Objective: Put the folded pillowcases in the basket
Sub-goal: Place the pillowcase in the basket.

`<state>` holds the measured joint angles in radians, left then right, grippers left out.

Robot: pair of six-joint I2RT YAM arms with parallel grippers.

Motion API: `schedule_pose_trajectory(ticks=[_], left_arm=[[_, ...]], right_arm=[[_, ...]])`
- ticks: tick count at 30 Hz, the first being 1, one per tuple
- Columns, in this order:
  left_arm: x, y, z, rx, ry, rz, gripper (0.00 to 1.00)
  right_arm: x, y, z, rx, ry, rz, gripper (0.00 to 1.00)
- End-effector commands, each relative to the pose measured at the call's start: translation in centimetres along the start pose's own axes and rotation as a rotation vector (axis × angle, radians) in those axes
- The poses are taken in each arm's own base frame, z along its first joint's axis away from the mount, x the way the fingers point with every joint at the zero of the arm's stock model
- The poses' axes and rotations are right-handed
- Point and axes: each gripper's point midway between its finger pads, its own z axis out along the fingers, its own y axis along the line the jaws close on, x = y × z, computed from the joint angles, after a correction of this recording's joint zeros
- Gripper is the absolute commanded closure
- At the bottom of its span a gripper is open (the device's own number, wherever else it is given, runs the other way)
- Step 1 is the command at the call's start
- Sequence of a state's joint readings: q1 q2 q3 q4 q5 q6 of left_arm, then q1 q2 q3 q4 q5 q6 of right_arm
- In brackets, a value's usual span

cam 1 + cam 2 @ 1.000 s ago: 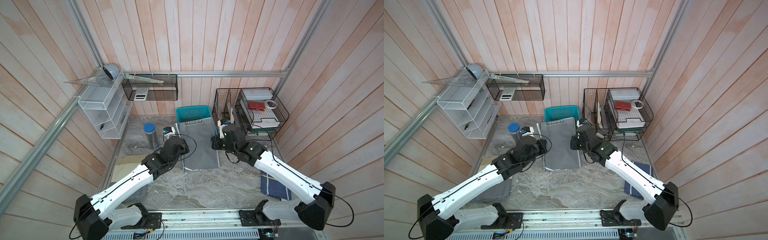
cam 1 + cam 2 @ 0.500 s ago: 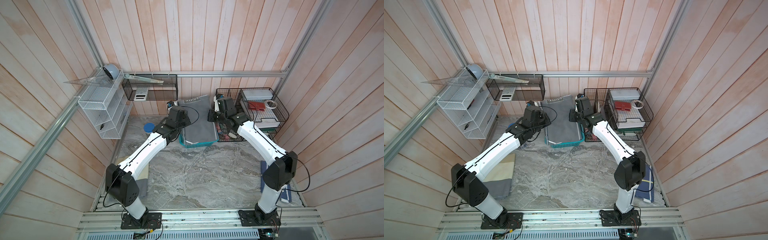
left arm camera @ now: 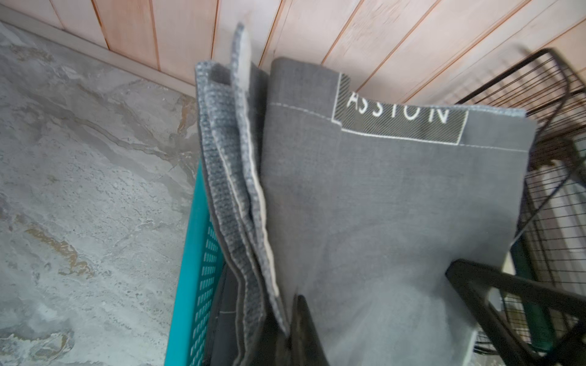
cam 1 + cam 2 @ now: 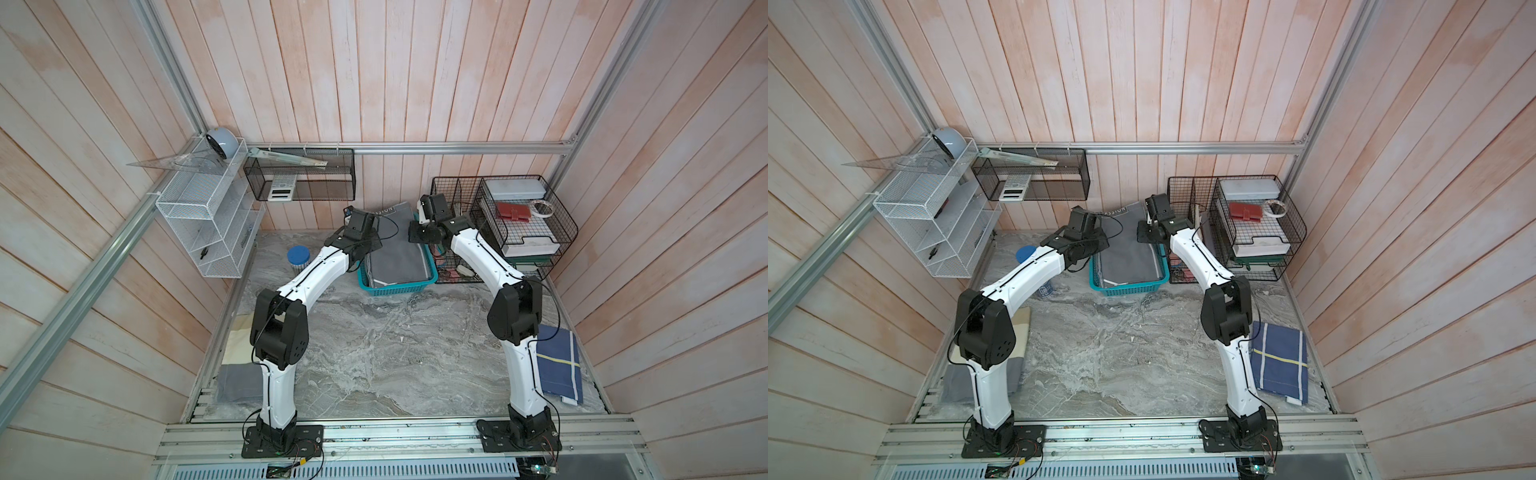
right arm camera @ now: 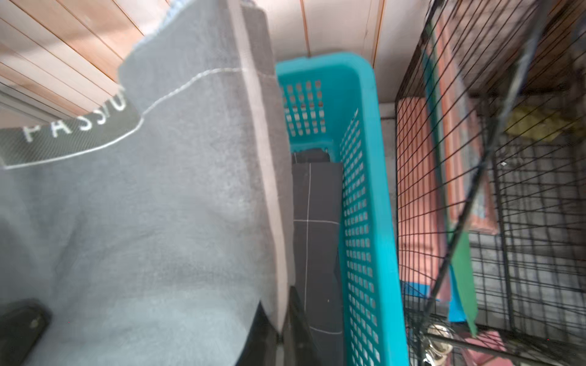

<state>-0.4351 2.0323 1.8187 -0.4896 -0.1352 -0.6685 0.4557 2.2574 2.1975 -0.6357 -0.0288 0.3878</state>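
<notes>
Top views: left arm (image 4: 320,270), right arm (image 4: 478,257) outstretched, pinching pillowcase (image 4: 399,253) over basket (image 4: 399,289).

Both arms stood up from their bases, folded at the black elbow joints and stretched forward and inward, forming an arch in both top views. The left arm (image 4: 316,272) climbed from its elbow (image 4: 278,328) to a raised wrist, and the right arm (image 4: 482,266) mirrored it from its own elbow (image 4: 515,316). The wrists sat at about the same height, apart, turned toward each other. The left hand (image 3: 293,332) was pinched shut on one side edge of the folded pillowcase (image 3: 380,221). The right hand (image 5: 280,329) was clamped on the opposite edge. Only the dark finger ends showed in the wrist views.
</notes>
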Motion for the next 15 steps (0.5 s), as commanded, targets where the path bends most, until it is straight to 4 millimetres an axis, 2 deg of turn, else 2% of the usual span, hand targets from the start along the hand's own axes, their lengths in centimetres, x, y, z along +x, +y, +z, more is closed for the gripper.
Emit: schedule_pose_trajectory(ticks=[1, 15], left_arm=[[-0.4, 0.3, 0.7, -0.014, 0.017, 0.029, 1.00], [1.5, 2.4, 4.9, -0.106, 0.078, 0.058, 1.00]], right_arm=[[-0.4, 0.0, 0.0, -0.006, 0.003, -0.007, 1.00], [2.0, -2.2, 4.5, 0.048, 0.085, -0.005, 1.00]])
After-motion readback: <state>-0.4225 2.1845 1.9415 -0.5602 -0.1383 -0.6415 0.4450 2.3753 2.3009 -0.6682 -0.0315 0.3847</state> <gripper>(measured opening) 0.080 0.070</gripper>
